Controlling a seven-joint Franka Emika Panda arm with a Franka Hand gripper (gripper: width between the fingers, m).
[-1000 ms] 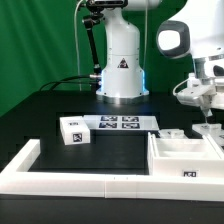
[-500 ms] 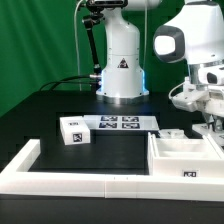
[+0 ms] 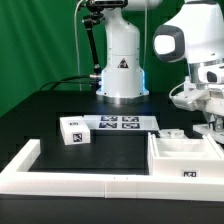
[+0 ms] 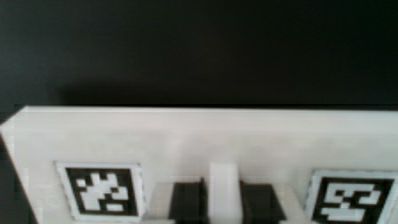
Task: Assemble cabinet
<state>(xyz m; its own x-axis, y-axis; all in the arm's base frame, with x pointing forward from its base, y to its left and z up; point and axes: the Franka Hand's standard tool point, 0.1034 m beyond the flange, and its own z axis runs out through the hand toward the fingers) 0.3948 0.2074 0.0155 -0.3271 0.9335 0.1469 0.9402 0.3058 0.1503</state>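
The cabinet [image 3: 185,158] is an open white box with a tag on its front, at the front of the exterior view's right. My gripper [image 3: 211,127] hangs low behind its far right corner, partly cut off by the frame edge. In the wrist view a white cabinet panel [image 4: 196,135] with two tags fills the lower half. My gripper [image 4: 226,205] has its dark fingers [image 4: 192,205] close against both sides of a thin upright white rib [image 4: 226,180]. A small white tagged block [image 3: 73,130] lies apart on the exterior view's left.
The marker board [image 3: 120,123] lies in front of the robot's white base [image 3: 122,65]. A long low white wall [image 3: 70,172] runs along the table's front and left. Small white pieces [image 3: 175,133] sit behind the cabinet.
Over the last second the arm shifted only slightly and the gripper closed behind the cabinet. Since half a second ago it has barely moved.
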